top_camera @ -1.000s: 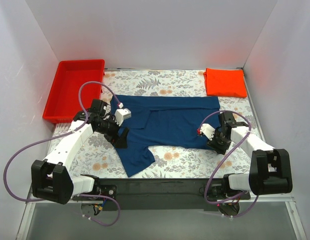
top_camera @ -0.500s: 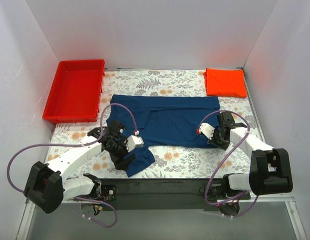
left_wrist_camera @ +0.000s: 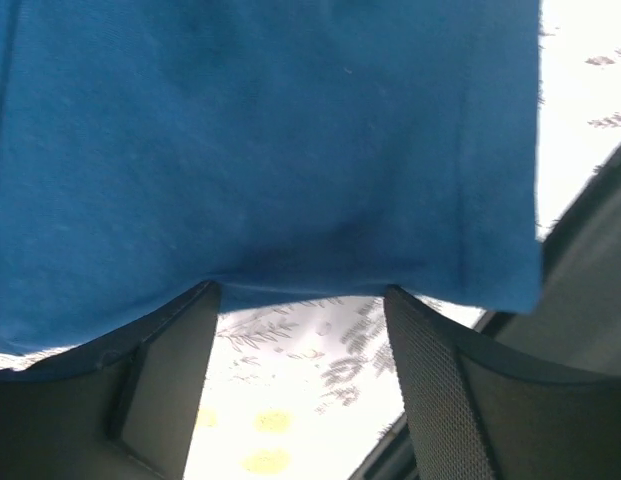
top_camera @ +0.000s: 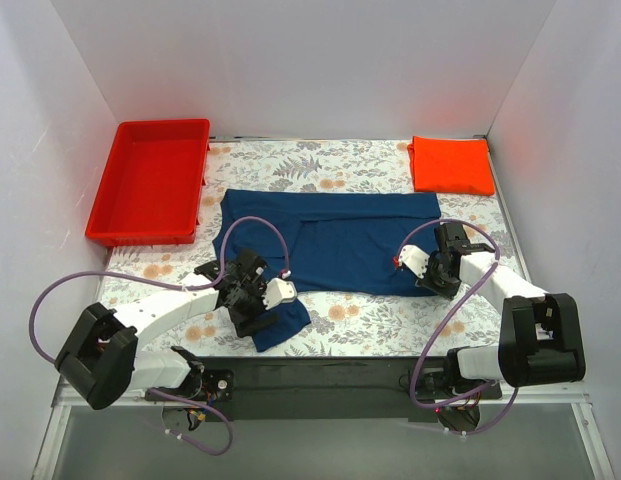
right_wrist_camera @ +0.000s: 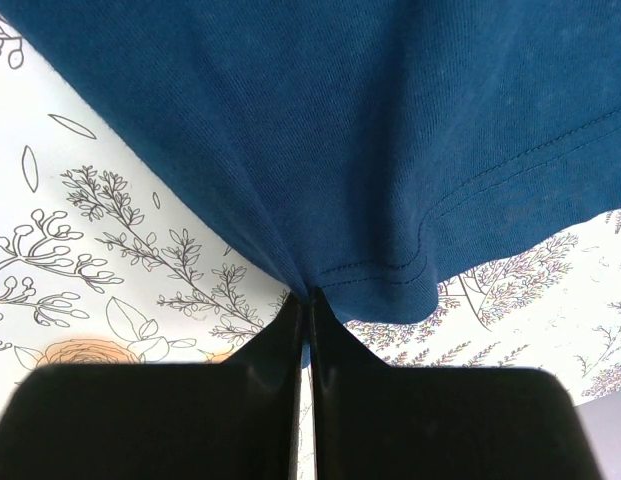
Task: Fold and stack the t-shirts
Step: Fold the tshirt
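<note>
White walls are enclosing a flower-patterned counter [top_camera: 370,320], with the arms reaching in from its near edge. At the far left a rigid red plastic tray [top_camera: 150,185] is sitting bare, well apart from the work.

Just right of it, the left fingers [left_wrist_camera: 165,390] are hovering low at the near-left corner of the navy blue cloth t-shirt [top_camera: 350,240]. They are standing wide apart with the hem lying across their tips and nothing clamped between them. That looks like a line-up for a pinch, so this corner can be lifted for a fold.

The navy shirt itself is lying spread across the middle of the counter, only partly folded, with no print showing.

At its near-right edge the right fingers [right_wrist_camera: 285,335] are pressing fully together on a gather of the stitched hem, probably anchoring that side so both corners can travel together.

At the far-right corner the plain orange-red t-shirt [top_camera: 450,165] is lying folded square, probably waiting as the stack's base.
</note>
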{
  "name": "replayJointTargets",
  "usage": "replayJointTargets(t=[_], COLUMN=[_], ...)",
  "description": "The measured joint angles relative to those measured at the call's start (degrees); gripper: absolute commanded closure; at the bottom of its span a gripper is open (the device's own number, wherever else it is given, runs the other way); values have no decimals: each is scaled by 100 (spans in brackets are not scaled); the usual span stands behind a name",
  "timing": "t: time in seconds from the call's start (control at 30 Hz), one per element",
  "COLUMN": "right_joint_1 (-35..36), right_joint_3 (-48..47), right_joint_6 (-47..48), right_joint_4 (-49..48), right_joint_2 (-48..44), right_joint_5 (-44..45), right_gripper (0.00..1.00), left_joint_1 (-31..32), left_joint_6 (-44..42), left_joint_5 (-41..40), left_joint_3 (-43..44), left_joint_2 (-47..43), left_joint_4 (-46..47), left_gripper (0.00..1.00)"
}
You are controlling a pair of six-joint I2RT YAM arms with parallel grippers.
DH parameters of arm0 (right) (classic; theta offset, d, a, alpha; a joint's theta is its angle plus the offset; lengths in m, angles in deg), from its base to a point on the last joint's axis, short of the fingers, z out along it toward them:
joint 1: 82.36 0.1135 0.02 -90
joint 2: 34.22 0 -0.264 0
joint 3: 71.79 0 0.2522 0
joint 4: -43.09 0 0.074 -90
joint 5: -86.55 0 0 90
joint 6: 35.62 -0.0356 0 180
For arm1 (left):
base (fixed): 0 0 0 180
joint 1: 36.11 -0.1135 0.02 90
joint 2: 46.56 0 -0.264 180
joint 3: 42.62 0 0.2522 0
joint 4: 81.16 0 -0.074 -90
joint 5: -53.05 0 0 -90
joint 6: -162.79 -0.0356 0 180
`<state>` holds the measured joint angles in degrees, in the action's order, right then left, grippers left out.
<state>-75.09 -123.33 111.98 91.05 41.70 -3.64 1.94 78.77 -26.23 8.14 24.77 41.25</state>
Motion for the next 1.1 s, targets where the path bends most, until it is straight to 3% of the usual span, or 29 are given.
replayJointTargets(t=[0.07,0.17,0.2,0.3,0.33,0.37,0.6,0.83,0.97,1.1], right_joint_1=[0,0,0,0,0,0,0,-13,-142,-280], right_joint_3=[-4,-31,-37,-57,-68,-81,-74,-15,-494,-1224], right_joint_6=[0,0,-2,-2,0,0,105,313,431,503], right_joint_4=[4,24,26,39,42,46,304,719,988,1025], right_joint_2=[2,28,42,61,68,72,-186,-968,-750,-168], right_joint_5=[0,0,0,0,0,0,4,2,-31,-107], right_gripper=[99,99,99,99,99,99,99,99,99,99], left_joint_1=[17,33,35,33,35,33,39,26,-216,-981], left_joint_6=[-17,-55,-70,-111,-142,-140,-186,-15,-50,-280], left_joint_5=[-87,-195,-245,-310,-330,-339,-20,264,238,286], left_joint_3=[-35,-146,-162,-168,-168,-168,-4,905,1300,1904], left_joint_2=[37,87,90,94,87,76,-566,-1419,-1266,-634], left_joint_4=[142,302,369,424,426,409,-560,-1464,-1537,-1506], left_gripper=[39,55,65,84,97,100,100,100,100,100])
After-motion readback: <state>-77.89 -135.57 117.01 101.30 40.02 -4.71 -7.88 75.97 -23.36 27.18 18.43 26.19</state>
